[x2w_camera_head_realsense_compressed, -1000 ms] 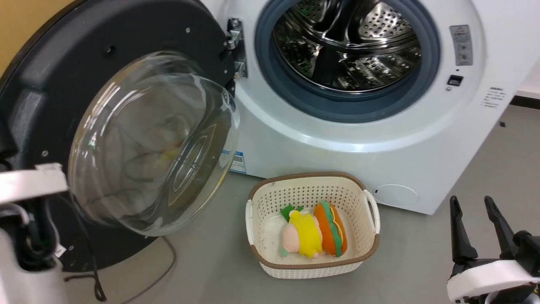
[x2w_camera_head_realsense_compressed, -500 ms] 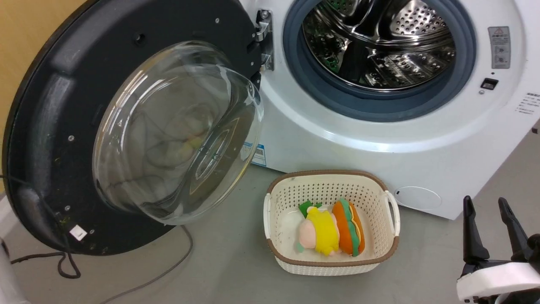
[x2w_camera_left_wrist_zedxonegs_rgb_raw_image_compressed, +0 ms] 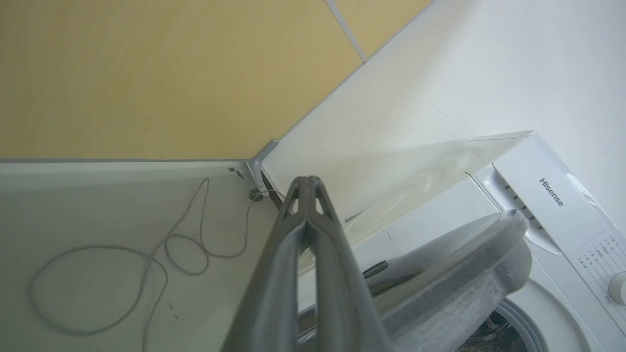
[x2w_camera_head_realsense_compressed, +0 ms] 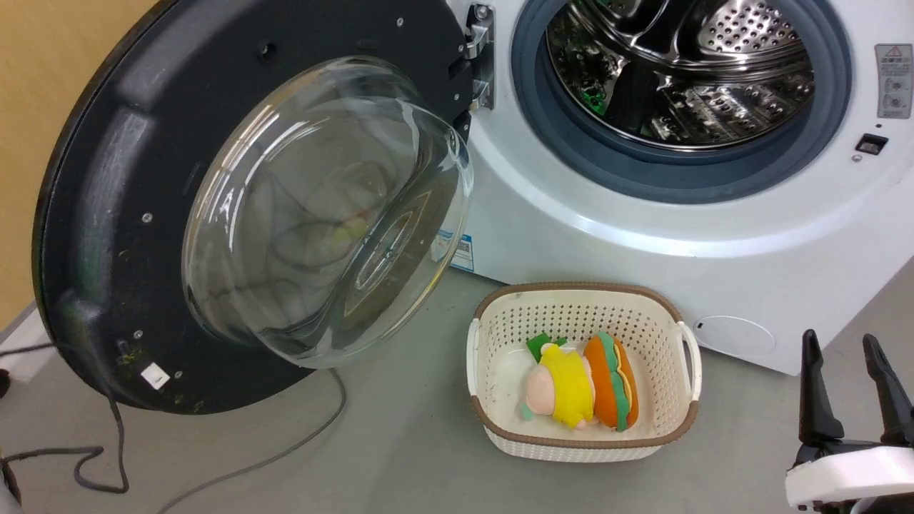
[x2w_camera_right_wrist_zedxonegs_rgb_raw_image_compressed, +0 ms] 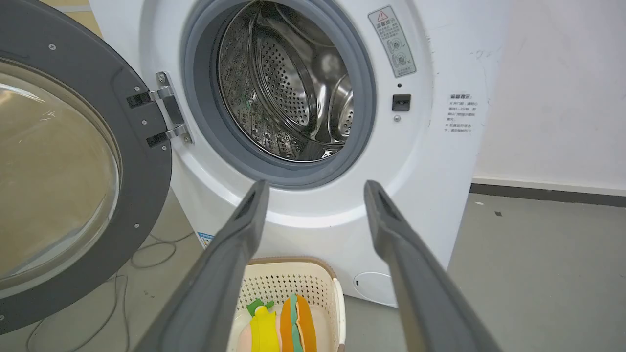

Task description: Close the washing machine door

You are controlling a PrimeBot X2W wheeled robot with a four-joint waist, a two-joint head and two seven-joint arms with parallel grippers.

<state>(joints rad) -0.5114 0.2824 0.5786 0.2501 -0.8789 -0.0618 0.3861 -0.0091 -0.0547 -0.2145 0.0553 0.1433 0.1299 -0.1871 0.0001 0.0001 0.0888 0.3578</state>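
The door (x2w_camera_head_realsense_compressed: 107,214) stands swung wide to the left of the machine (x2w_camera_head_realsense_compressed: 643,235), hinged at its right edge. In the left wrist view, the left gripper (x2w_camera_left_wrist_zedxonegs_rgb_raw_image_compressed: 307,195), fingers pressed together on nothing, lies near the door's outer rim. That arm looks nearer for a rightward push. The right gripper (x2w_camera_head_realsense_compressed: 850,389), fingers spread and empty, sits well apart at the lower right.

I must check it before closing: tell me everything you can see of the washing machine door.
The washing machine door is a large round disc with a wide black rim dotted with small screws, and a clear glass bowl bulging from its inner face. It stands swung wide open, left of the opening, inner face towards the head camera. A metal hinge at its right edge joins it to the washing machine. A small white sticker sits low on the rim.
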